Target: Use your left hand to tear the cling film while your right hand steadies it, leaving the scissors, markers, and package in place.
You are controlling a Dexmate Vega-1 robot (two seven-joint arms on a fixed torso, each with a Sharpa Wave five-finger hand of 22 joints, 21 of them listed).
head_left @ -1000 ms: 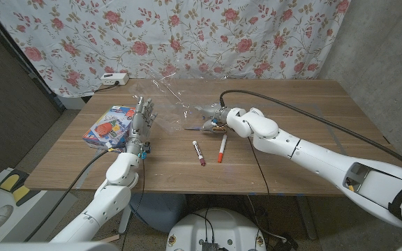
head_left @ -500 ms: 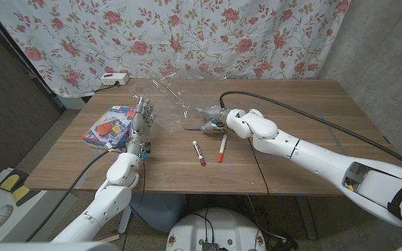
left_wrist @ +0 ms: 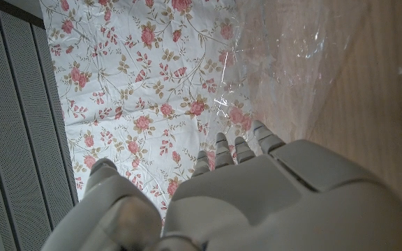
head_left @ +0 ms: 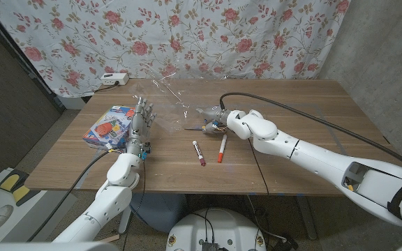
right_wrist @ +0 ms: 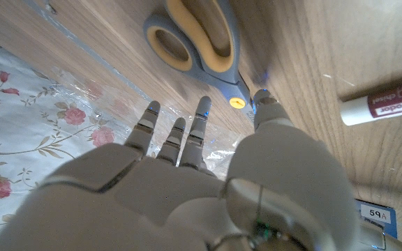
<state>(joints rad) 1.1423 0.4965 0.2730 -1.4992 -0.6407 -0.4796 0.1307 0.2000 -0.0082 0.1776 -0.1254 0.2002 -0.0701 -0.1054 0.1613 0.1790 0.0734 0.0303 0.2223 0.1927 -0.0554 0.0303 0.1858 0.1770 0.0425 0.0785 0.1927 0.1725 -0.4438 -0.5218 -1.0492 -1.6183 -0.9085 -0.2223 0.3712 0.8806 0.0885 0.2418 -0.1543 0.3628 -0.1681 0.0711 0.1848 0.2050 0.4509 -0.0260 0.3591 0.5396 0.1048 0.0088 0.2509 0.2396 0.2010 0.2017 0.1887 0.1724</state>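
The cling film (head_left: 165, 89) is a clear, crinkled sheet with bright glints, lying on the far part of the wooden table (head_left: 313, 132) in front of the floral curtain (head_left: 187, 35). The left hand (head_left: 142, 120) stands beside the colourful package (head_left: 109, 127) with fingers straight and apart, holding nothing. The right hand (head_left: 211, 115) reaches fingers outstretched over the yellow-handled scissors (right_wrist: 201, 42) toward the film's edge; whether it touches the film I cannot tell.

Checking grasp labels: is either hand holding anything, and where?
Nothing is held. The left hand is open beside the package; the right hand reaches open-fingered over the cling film.
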